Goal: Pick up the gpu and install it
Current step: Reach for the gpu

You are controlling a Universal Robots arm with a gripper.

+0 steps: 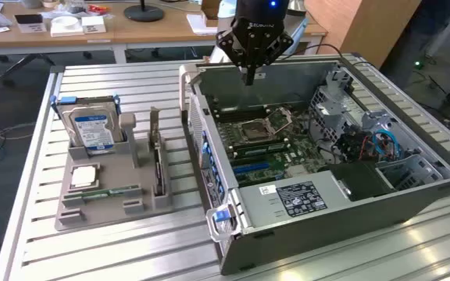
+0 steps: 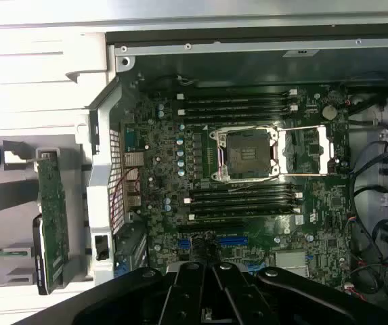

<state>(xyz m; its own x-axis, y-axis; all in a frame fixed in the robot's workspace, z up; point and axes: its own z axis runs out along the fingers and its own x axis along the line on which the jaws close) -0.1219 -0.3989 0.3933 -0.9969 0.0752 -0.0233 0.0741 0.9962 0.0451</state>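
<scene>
Fingers pinched together and empty over the open case; gpu parked in the tray.

Exterior view: fingers [image 1: 248,75] are tip to tip with nothing held, hanging above the far rim of the open PC case [image 1: 397,211], over the motherboard [image 1: 268,140]. The gpu [image 1: 156,161] stands on edge in a slot of the grey tray [image 1: 100,212] on the worktop [image 1: 131,254]. It is well off to the exterior view's left of the fingers and lower, with the case's side wall between them. The same tray holds a hard drive [image 1: 92,132] upright, a CPU [image 1: 84,175] flat and a memory stick [image 1: 104,192] on edge. Blue cables [image 1: 383,143] sit in the case, well off to the exterior view's right of the fingers.
Wrist view: fingers [image 2: 231,294] sit over the motherboard [image 2: 166,176]. The CPU socket [image 2: 248,152] has its frame flipped open, with memory slots either side. The gpu [image 2: 51,223] is outside the case wall, well apart from the fingers.
</scene>
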